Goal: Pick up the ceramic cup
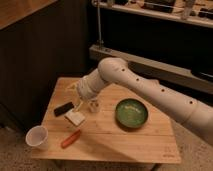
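The ceramic cup [37, 136] is small, white and round, darker inside. It stands upright at the front left corner of the wooden table [125, 142]. My white arm reaches in from the right across the table. My gripper [78, 98] hangs over the left middle of the table, above a black block [63, 108] and a white block [75, 118]. It is behind and to the right of the cup and well apart from it.
A green bowl [132, 113] sits right of centre. An orange-red stick-shaped item [70, 139] lies near the front, right of the cup. A small pale item [93, 105] stands under my wrist. A dark wall and a metal shelf are behind the table.
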Controlling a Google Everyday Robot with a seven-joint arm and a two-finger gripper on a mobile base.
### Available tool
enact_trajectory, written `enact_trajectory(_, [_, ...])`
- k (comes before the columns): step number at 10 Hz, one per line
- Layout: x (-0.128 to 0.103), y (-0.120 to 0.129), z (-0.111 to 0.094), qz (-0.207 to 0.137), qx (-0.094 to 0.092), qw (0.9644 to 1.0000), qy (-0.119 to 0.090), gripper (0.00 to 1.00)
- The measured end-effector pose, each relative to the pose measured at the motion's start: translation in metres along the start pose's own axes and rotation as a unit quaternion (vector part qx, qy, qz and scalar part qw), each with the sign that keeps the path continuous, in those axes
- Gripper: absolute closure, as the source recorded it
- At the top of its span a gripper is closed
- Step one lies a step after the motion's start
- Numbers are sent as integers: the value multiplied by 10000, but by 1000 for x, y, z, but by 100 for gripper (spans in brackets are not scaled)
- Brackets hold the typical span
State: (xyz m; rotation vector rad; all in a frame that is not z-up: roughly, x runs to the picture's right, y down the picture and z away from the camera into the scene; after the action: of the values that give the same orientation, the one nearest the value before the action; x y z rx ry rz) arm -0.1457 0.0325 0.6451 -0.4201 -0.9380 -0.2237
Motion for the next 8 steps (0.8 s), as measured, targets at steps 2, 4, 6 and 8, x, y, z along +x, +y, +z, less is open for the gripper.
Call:
enact_trajectory(2, [7,-5,-1,85,-92,9999,-16,35])
enact_trajectory(4, [5,-10,7,58,-359,9991,195,35])
enact_trajectory(6, [2,-14,10,-53,-720,9961,514,35])
enact_trajectory(8, [-11,-18,18,-490,-1220,9883,779,35])
